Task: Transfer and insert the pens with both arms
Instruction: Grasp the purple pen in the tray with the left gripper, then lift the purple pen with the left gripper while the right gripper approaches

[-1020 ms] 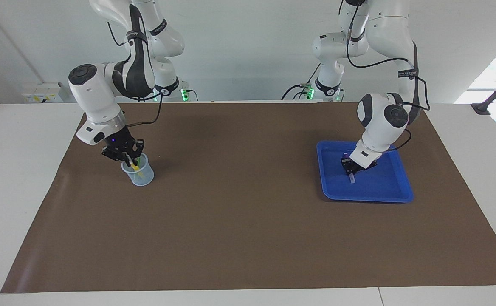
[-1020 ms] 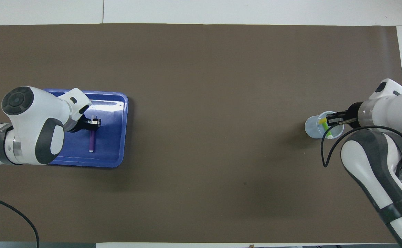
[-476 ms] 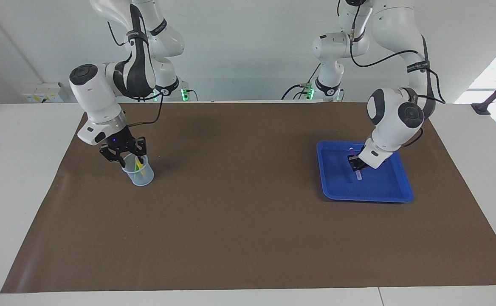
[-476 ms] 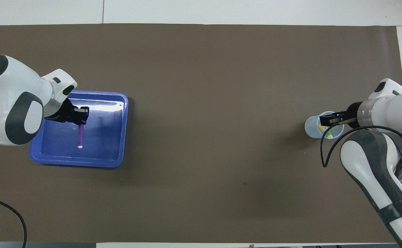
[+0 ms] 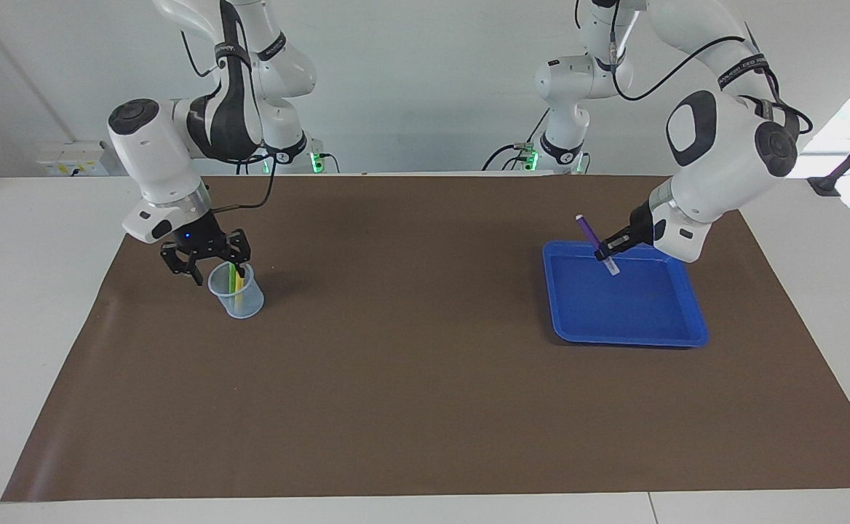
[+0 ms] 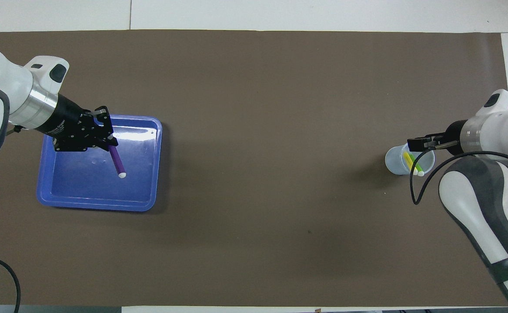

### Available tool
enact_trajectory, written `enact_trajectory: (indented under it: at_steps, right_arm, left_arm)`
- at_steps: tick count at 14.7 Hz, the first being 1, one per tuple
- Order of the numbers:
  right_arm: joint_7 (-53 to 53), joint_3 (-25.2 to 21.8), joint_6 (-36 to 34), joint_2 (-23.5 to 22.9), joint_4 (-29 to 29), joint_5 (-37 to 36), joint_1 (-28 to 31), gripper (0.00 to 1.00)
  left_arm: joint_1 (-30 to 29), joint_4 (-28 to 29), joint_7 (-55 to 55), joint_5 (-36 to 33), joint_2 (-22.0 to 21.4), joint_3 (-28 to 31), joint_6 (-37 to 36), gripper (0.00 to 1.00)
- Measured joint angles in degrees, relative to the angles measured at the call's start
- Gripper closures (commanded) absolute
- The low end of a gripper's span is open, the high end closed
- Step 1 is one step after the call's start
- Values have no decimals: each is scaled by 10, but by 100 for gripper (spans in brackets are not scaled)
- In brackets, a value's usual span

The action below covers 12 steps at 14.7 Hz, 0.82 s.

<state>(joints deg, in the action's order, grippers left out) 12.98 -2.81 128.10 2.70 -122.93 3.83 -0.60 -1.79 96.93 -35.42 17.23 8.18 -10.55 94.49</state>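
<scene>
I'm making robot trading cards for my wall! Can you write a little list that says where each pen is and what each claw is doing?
purple pen: lifted, tilted, above the blue tray
left claw: shut on the purple pen
yellow pen: standing in the clear cup
green pen: in the same cup, beside the yellow one
right claw: open, just above the cup, holding nothing
blue tray: no pens lying in it
</scene>
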Motion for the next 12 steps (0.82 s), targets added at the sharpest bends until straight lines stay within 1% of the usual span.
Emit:
enact_trajectory:
  at_steps: [2, 4, 6, 9, 11, 12]
  right_arm:
    - [-29, 0, -55, 2, 38, 0, 0, 12]
    - [-54, 0, -121, 3, 90, 0, 0, 10]
    - [-76, 0, -182, 3, 140, -8, 0, 7]
    - [-106, 9, -262, -5, 212, -29, -1, 6]
    - [-143, 26, -304, -17, 255, -31, -1, 0]
    - [-164, 38, -314, -23, 269, -31, -1, 0]
  left_arm:
    - [1, -1, -108, 62, -23, -9, -4, 100]
    - [1, 0, -198, 130, -45, -12, -8, 100]
    - [1, 0, -271, 185, -56, -13, -8, 100]
    - [1, 5, -327, 243, -57, -25, -6, 100]
    - [3, 13, -366, 281, -58, -31, 12, 100]
    - [9, 19, -388, 297, -60, -31, 27, 100]
